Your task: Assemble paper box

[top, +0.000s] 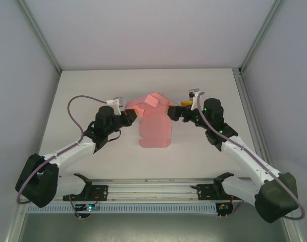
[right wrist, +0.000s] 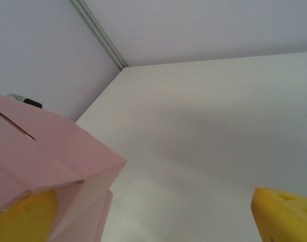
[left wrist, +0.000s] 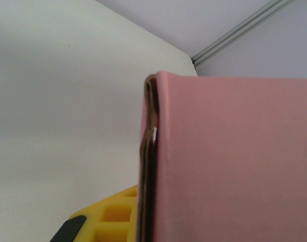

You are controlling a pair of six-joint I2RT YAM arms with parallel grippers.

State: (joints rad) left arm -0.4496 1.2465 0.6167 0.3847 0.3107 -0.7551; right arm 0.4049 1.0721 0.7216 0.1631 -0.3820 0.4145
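the left gripper is seen just left of centre in the top view, its jaws closed on the thin left edge of the paper box. in the left wrist view the pinch is shown close up. the pink card takes up the right half of the frame, its dark edge runs upright down the middle, and a yellow finger is set against that edge at the bottom.

the right gripper is placed just right of centre in the top view, at the box's right side, with its jaws spread wide. in the right wrist view one yellow finger is partly covered by a pink flap at the lower left of the frame. the other finger is seen at the lower right, well apart from the card.

the paper box is found at the middle of the white table, between the two grippers. its lower part is laid flat as a tall pink panel reaching toward the bottom of the frame. its upper part is raised — folded flaps form a peaked shape level with the grippers. a narrow slot is cut in the panel at the left of the right wrist view. whether the raised flaps are tucked together cannot be told.
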